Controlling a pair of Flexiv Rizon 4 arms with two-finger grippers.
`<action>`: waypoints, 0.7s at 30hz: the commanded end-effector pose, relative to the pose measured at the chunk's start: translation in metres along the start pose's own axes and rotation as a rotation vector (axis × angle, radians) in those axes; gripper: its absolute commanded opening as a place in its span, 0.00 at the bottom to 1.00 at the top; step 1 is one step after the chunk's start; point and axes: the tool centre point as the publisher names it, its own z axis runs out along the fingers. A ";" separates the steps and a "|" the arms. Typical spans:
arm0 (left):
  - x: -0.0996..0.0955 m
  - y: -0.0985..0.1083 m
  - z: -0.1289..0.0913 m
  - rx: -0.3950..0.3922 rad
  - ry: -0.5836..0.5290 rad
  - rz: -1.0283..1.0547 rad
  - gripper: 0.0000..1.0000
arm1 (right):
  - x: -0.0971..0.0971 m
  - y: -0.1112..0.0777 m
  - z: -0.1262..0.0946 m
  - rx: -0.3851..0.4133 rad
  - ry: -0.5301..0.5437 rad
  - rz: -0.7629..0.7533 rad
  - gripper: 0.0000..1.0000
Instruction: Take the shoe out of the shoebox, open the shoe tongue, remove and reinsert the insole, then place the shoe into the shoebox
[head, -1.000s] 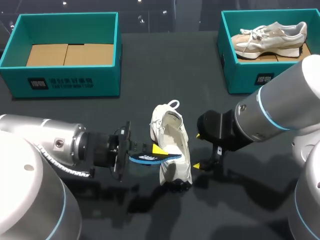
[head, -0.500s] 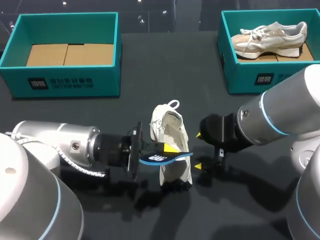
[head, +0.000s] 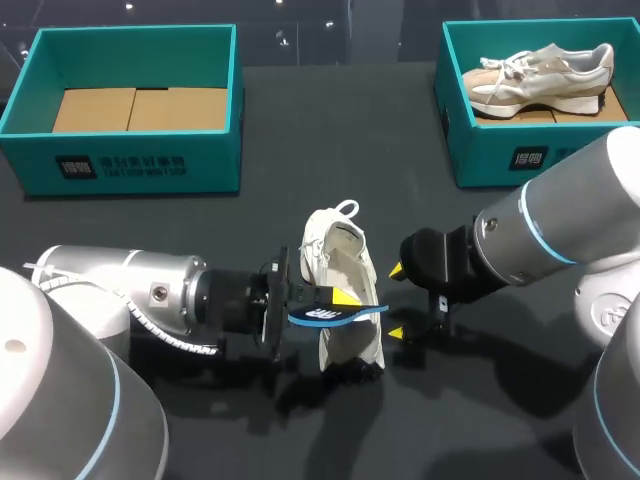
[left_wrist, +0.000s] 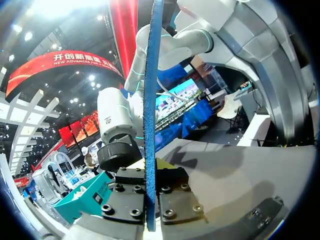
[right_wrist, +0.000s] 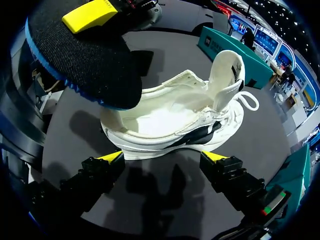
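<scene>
A white shoe (head: 338, 270) rests on the dark table in the middle, its opening showing. My left gripper (head: 318, 300) is shut on a flat insole (head: 335, 314) with a blue edge and holds it tilted up on its long edge over the shoe's near end. In the left wrist view the insole (left_wrist: 151, 100) is edge-on, clamped in the gripper (left_wrist: 151, 192). My right gripper (head: 397, 301) stands open just right of the shoe. From the right wrist, its gripper (right_wrist: 164, 157) faces the shoe's (right_wrist: 175, 120) open top, and the insole (right_wrist: 85, 65) hovers above the shoe.
A teal shoebox (head: 130, 165) with a cardboard floor stands at the back left. Another teal shoebox (head: 490, 150) at the back right holds a beige shoe (head: 540, 72). Bare table lies between the boxes and in front of the shoe.
My left gripper has carried the insole to the right, further across the shoe's near end. The right gripper has barely shifted and stays open.
</scene>
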 end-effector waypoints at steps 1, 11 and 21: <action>0.000 0.008 0.003 0.009 -0.002 0.000 0.00 | -0.005 0.002 0.010 0.000 0.013 -0.001 1.00; -0.004 0.020 0.004 -0.002 -0.012 -0.005 0.00 | -0.006 -0.003 0.013 -0.007 0.027 0.014 1.00; -0.004 0.025 0.002 -0.009 -0.017 -0.025 0.00 | -0.005 -0.004 0.016 -0.027 0.033 0.013 1.00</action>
